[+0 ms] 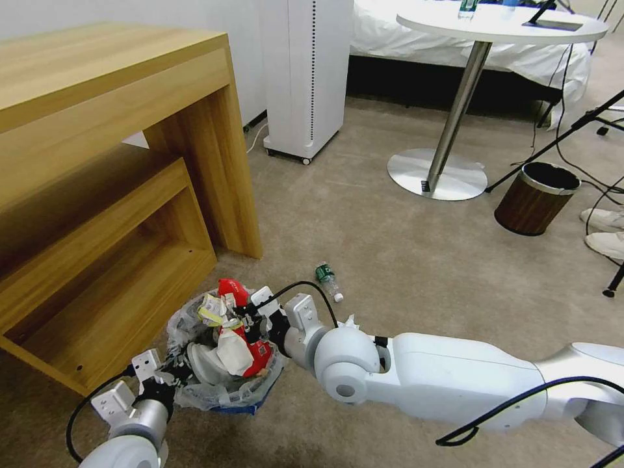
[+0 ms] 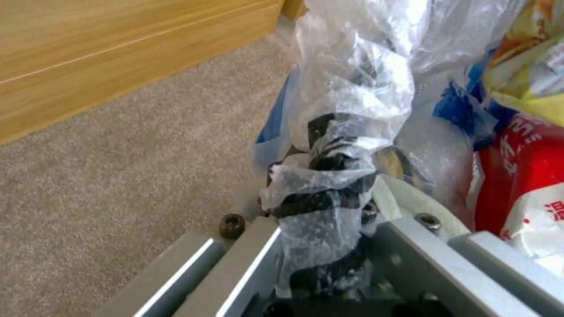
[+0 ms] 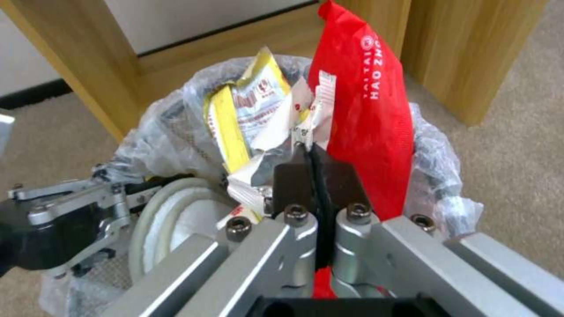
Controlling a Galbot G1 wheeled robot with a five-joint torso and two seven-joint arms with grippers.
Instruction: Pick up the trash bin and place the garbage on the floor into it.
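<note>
The blue trash bin [image 1: 237, 398], lined with a crinkled clear bag, sits low over the carpet beside the desk. It is heaped with garbage: a white slipper [image 3: 176, 215], a yellow and white wrapper [image 3: 246, 114] and red packets. My left gripper [image 1: 164, 376] is shut on the bag-wrapped rim [image 2: 329, 185]. Over the bin's top, my right gripper [image 1: 259, 313] is shut in front of a red snack wrapper [image 3: 364, 123], which stands upright above the heap. A small green-labelled bottle [image 1: 327, 279] lies on the carpet past the right wrist. Crumpled white paper [image 1: 351, 321] shows behind that arm.
The wooden desk [image 1: 195, 149] stands close on the left of the bin. A brown wood-pattern bin [image 1: 536, 198], a round table's base [image 1: 437, 174], tripod legs and cables are at the far right, with a person's sneakers [image 1: 604, 221]. A white tower unit [image 1: 305, 78] stands behind.
</note>
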